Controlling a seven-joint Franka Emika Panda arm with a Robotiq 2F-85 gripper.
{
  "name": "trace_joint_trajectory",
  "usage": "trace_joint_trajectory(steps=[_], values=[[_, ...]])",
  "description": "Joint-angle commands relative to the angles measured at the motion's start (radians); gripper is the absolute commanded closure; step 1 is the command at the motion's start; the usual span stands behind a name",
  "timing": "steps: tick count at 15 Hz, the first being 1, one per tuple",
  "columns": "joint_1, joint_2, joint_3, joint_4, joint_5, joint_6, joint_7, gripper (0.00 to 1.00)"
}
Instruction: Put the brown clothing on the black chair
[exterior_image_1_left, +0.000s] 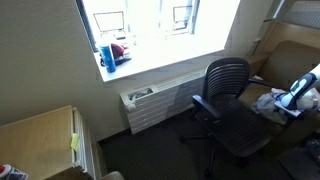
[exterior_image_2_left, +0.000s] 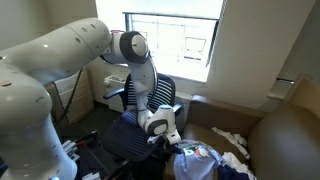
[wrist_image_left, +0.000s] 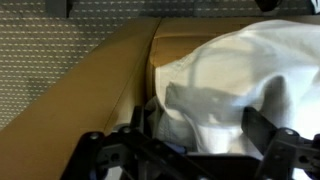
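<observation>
Gripper spread wide, holding nothing, over a pale cloth fold. White and blue clothing lies heaped just beside the black chair. I judge it limp and light, so I'd pinch a raised fold.

The black chair; a white cloth; a tan surface.
</observation>
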Motion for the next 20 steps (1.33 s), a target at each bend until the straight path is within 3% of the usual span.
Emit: trace_joint_trajectory(steps=[1,2,3,4,5,14,16,20], values=[[-0.015,0.098,-0.003,0.122,0.018,-0.096,-0.015,0.00],[-0.003,0.115,-0.018,0.147,0.017,-0.155,0.000,0.00],[0.000,0.071,-0.007,0.080,0.017,-0.084,-0.012,0.00],[0.000,0.092,-0.012,0.107,0.012,-0.112,-0.008,0.25],[-0.004,0.095,-0.007,0.110,0.011,-0.104,-0.013,0.26],[0.007,0.087,-0.020,0.123,0.015,-0.094,-0.007,0.90],[0.008,0.059,-0.027,0.117,0.014,-0.084,-0.012,1.00],[-0.016,-0.060,-0.018,0.080,0.008,-0.051,-0.051,1.00]])
